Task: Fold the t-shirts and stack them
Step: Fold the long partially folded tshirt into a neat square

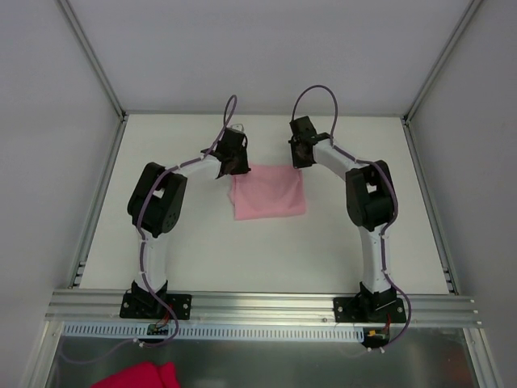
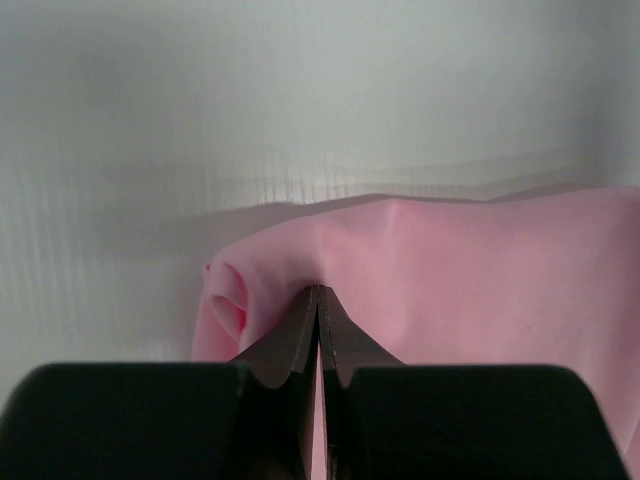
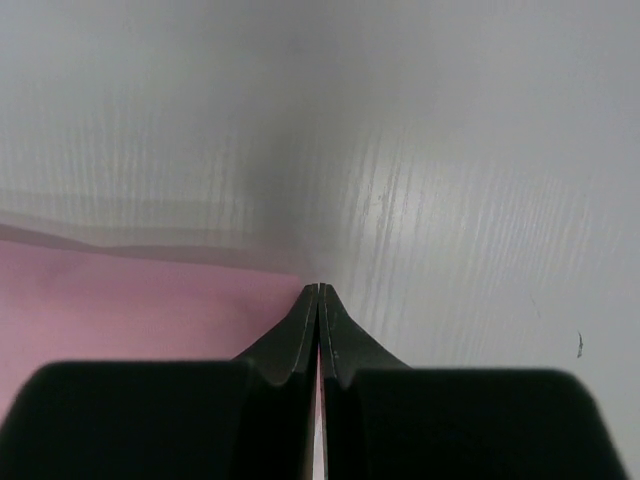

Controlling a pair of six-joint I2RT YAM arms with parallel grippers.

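At the left tool point(image 2: 318, 292), wrist view only: t-shirt point(image 2: 480, 270) hem curl.

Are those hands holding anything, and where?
The left hand pinches the pink t-shirt at its far-left corner. The right hand is shut at the far-right corner; a grip there cannot be told.

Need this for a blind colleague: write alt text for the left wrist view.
The left gripper, its black jaws closed, pinches the edge of a pale pink t-shirt lying on a white table. The fabric bunches into a small roll just left of the tips.
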